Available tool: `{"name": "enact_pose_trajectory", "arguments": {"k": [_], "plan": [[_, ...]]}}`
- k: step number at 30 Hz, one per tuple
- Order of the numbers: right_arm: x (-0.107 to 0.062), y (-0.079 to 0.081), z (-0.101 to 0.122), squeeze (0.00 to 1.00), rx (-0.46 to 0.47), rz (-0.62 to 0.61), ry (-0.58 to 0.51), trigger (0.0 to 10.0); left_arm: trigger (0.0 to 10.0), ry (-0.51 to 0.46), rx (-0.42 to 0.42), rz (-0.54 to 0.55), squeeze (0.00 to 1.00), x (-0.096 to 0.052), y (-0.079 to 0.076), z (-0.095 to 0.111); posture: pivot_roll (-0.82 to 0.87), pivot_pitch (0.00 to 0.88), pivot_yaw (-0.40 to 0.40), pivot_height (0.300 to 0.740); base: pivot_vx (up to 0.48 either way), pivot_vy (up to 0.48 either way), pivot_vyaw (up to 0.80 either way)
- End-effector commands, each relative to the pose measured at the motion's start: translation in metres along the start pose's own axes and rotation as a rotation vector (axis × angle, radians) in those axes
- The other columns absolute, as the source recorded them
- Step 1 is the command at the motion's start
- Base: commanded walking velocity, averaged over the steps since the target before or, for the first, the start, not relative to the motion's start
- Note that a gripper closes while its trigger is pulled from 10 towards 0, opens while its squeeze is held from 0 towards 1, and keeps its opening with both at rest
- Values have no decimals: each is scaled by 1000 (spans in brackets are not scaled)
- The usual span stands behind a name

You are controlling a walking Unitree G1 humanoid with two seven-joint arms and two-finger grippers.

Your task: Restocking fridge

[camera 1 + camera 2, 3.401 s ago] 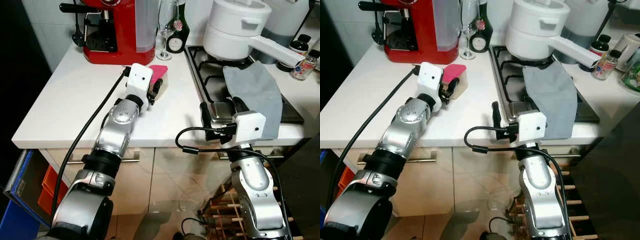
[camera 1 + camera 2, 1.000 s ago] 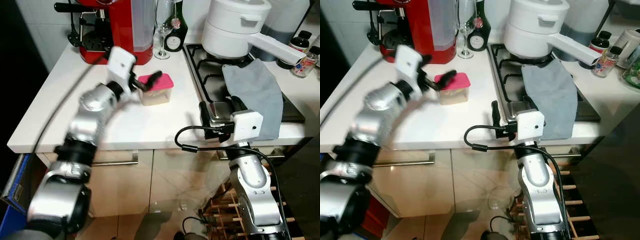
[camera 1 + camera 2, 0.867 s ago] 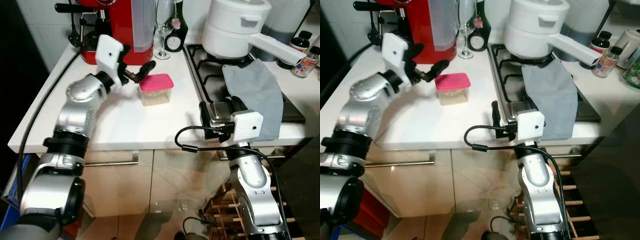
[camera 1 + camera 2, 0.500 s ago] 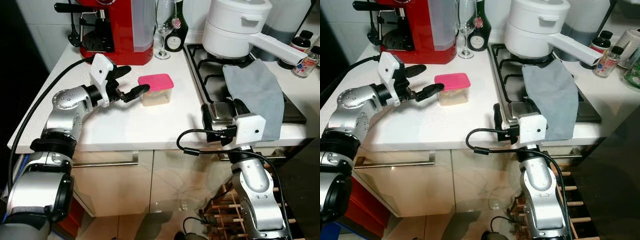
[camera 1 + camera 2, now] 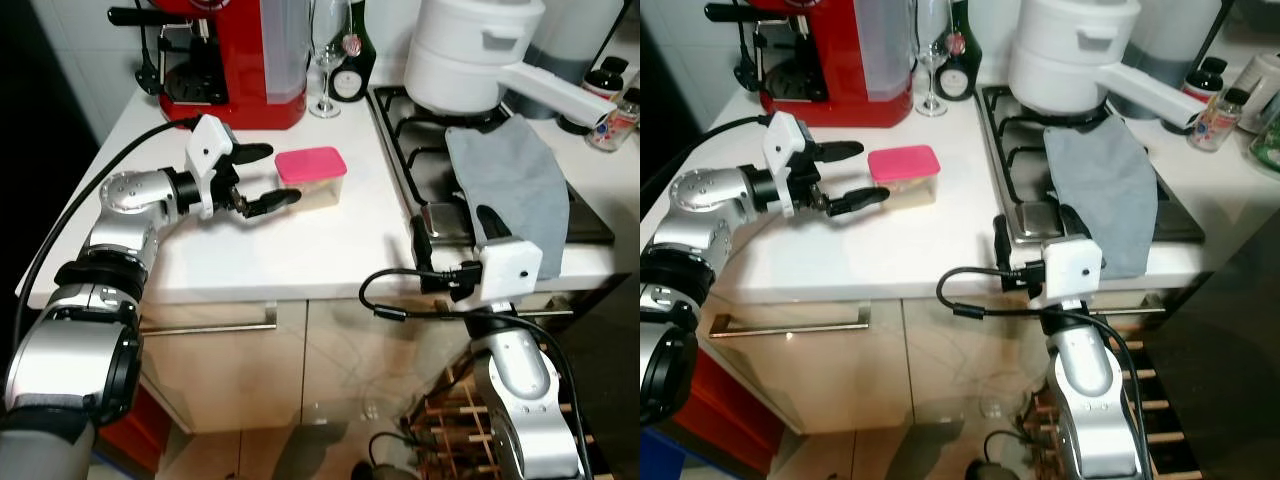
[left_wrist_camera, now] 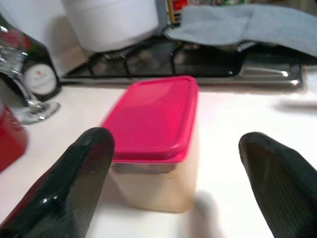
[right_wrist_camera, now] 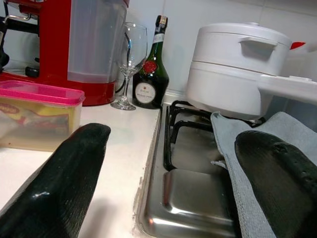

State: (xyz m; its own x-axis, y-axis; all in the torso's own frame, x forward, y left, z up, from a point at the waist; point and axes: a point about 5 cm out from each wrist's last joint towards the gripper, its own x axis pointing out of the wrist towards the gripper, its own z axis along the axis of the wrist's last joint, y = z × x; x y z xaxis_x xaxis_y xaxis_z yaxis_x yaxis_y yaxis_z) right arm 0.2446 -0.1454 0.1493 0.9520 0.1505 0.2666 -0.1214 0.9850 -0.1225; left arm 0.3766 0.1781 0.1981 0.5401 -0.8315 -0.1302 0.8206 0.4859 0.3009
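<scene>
Box: the pink-lidded box (image 5: 312,178) sits on the white counter (image 5: 150,215), left of the stove (image 5: 440,170), nearer than the red coffee machine (image 5: 235,60).
Left gripper: the left gripper (image 5: 262,178) lies low over the counter, fingers spread wide, holding nothing.
Key relation: the box lies just right of the fingertips, not touching; its long side runs left to right.
Right gripper: the right gripper (image 7: 173,178) waits, fingers apart, at the stove's near edge by the grey cloth (image 5: 510,180).
Nearer arm: the left.
</scene>
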Motion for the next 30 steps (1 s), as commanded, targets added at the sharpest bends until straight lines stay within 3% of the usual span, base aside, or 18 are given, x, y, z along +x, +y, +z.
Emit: {"name": "enact_pose_trajectory", "arguments": {"k": [1,14,15,18,19,25,30], "plan": [[-1,-5,5,0,-17,-18,-9,10000,10000,-3,33,-20,0,5,1,7,-121,0,18,740,0,0,0],[-4,0,6,0,-12,-26,2,10000,10000,26,61,35,0,23,-2,7,-125,0,36,740,0,0,0],[-4,0,6,0,-12,-27,3,10000,4471,21,41,37,0,24,-3,5,-123,0,36,740,0,0,0],[-3,0,6,0,-12,-27,3,10000,4471,25,30,43,0,24,-4,3,-122,0,36,740,0,0,0],[-3,0,6,0,-12,-27,4,10000,0,20,12,52,0,24,-4,1,-120,0,36,740,0,0,0],[-2,3,5,0,-8,-27,2,10000,0,-30,-109,98,0,22,-2,-3,-117,0,43,740,0,0,0],[-2,3,4,0,-6,-32,1,10000,0,-131,-249,145,0,19,2,0,-113,0,51,740,0,0,0]]}}
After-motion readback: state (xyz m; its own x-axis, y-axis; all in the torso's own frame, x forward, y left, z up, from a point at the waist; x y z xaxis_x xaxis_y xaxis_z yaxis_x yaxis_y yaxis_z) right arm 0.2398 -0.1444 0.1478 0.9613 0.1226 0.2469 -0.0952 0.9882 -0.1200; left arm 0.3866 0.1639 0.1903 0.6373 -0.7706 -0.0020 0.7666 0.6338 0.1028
